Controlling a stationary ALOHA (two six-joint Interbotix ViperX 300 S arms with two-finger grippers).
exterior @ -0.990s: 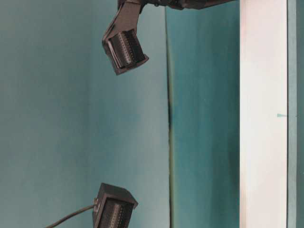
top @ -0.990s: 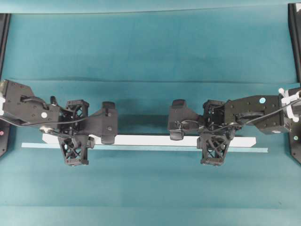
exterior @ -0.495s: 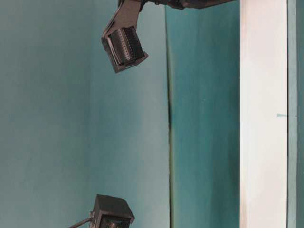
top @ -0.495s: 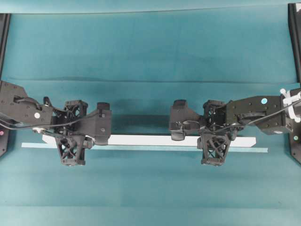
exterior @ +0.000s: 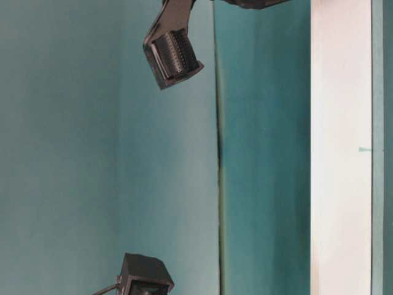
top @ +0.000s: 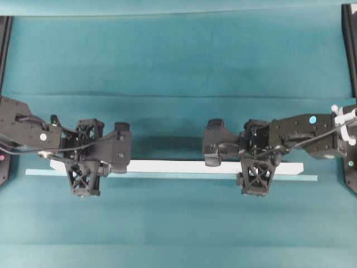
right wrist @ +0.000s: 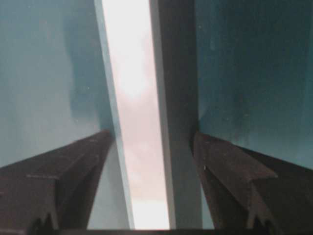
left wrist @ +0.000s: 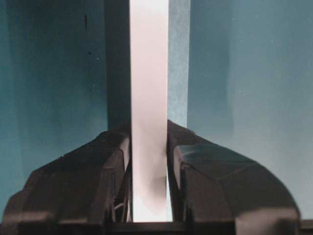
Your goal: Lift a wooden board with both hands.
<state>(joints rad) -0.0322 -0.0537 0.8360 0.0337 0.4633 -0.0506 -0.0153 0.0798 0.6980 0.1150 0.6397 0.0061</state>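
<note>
Both arms are matte black, built of boxy housings; the left end effector (top: 83,167) and right end effector (top: 255,167) carry lattice-patterned fingers; thin black cables loop along each wrist; small round pale dots mark the housings; a white fitting shows at the right arm's outer end.

A teal cloth (top: 178,61) covers the bench, creased across the middle, black frame rails (top: 350,44) at 3 and 9 o'clock.
</note>
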